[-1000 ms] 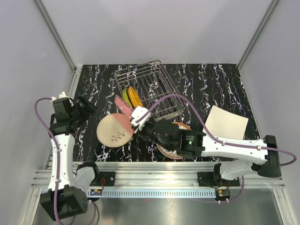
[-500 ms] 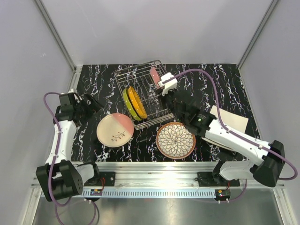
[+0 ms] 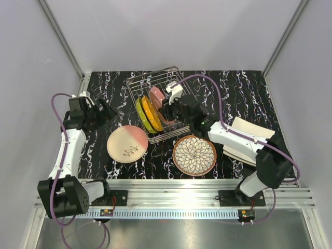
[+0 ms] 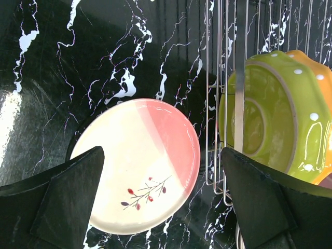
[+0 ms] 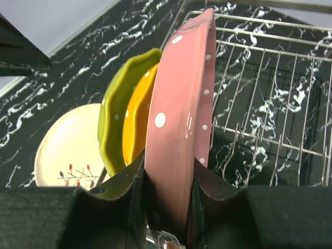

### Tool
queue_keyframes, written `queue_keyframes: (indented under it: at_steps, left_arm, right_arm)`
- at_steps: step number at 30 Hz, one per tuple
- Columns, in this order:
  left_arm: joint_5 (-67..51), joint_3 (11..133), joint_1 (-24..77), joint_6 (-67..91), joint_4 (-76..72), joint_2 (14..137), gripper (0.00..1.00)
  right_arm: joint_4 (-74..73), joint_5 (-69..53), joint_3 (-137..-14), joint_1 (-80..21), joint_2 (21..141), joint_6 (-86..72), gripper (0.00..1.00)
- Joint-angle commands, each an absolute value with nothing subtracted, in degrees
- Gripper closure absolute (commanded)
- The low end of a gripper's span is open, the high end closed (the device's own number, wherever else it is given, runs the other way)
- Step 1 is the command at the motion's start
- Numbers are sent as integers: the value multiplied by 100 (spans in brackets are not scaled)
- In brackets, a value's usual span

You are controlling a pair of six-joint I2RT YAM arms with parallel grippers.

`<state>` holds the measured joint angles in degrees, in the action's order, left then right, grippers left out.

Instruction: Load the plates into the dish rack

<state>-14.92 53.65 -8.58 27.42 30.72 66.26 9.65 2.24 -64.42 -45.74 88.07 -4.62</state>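
Firmly, right end effector (image 5: 168, 181) pinches glossy dotted pink plate (image 5: 181, 104); left end effector (image 4: 162, 155) gapes empty.

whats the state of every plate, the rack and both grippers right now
dish rack: holds three plates
lime-green plate: on edge in rack
orange plate: on edge in rack
pink plate: on edge in rack, gripped
cream-and-pink plate: flat on table
petal-patterned plate: flat on table
cream squarish plates: lying on table
left gripper: open, empty
right gripper: shut on pink plate
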Motion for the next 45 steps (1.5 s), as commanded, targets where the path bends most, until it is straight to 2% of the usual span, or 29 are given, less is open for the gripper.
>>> queue_keyframes:
  at_steps: [1, 11, 30, 37, 42, 45]
  left_arm:
    - [-1424, 5458, -853, 2628, 2848, 6662, 1]
    - [-1494, 5458, -870, 2646, 2830, 6671, 1]
    - [-1767, 5396, -896, 2707, 2768, 6618, 1]
    - [-1775, 5362, -905, 2707, 2760, 6565, 1]
    - [-1758, 5335, -905, 2698, 2768, 6522, 1]
    - [-1723, 5326, -896, 2689, 2777, 6486, 1]
  right_arm:
    - [2601, -219, -6820, -4553, 8709, -782, 100]
    - [2646, -325, -6812, -4553, 8991, -870, 100]
    - [2180, 352, -6706, -4570, 9474, -677, 100]
    - [1995, 299, -7013, -4606, 9861, -668, 77]
    - [1820, 115, -7180, -4632, 9940, -738, 54]
    - [1723, 18, -7268, -4632, 9949, -800, 46]
